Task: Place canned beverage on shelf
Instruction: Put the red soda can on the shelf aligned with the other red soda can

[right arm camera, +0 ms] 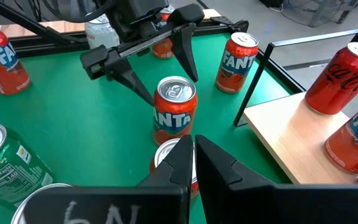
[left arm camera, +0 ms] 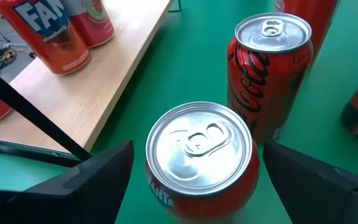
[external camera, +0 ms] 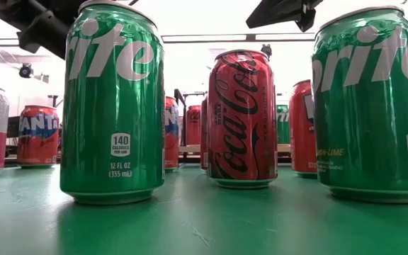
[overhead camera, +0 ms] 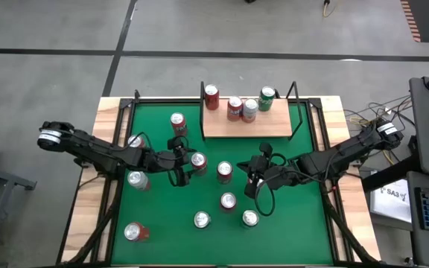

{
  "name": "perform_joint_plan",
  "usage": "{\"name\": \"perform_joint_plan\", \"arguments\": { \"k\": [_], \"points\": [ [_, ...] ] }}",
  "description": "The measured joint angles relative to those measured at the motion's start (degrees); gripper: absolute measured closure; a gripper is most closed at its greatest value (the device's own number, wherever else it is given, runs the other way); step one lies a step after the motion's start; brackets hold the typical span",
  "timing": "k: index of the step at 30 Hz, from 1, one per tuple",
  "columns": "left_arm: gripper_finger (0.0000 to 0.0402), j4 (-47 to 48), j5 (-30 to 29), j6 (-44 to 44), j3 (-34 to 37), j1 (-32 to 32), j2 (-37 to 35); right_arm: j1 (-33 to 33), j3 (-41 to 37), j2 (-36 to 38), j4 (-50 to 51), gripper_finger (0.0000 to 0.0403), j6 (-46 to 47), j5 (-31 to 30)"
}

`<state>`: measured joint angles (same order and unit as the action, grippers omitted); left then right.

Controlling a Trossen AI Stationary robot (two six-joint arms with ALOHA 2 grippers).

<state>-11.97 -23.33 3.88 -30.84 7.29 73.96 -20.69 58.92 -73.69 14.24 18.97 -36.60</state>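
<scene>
A red Fanta can point(left arm camera: 197, 155) stands upright on the green table, just in front of the shelf point(overhead camera: 248, 128). My left gripper point(overhead camera: 191, 163) is open, with one finger point(left arm camera: 98, 177) on each side of the can's upper part. A narrow gap shows on both sides. The right wrist view shows the same can point(right arm camera: 174, 112) between those fingers. The wooden shelf board point(left arm camera: 117, 68) carries several upright cans point(overhead camera: 234, 108). My right gripper point(right arm camera: 194, 155) is shut and hangs above the table's middle, over a silver can top point(right arm camera: 166, 155).
Several more cans stand on the table: a Coke can point(left arm camera: 266, 68) just to the right of the Fanta can, two Sprite cans point(external camera: 112, 99) point(external camera: 370, 99) and a Coke can point(external camera: 241, 117) near the front edge, others at the left point(overhead camera: 135, 179). Black uprights point(right arm camera: 257, 81) frame the shelf ends.
</scene>
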Motion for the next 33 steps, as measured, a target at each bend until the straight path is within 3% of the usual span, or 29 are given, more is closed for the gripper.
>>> {"name": "perform_joint_plan", "arguments": {
  "k": [23,33],
  "points": [
    [0.0061,-8.1,0.0,3.1,4.1,0.0,0.0,0.0,0.0,0.0,0.0,0.0394,0.1,0.0],
    [0.0061,-13.7,0.2,3.1,3.2,-0.1,7.8,0.0,0.0,0.0,-0.2,0.0394,0.0,0.0]
  ]
}}
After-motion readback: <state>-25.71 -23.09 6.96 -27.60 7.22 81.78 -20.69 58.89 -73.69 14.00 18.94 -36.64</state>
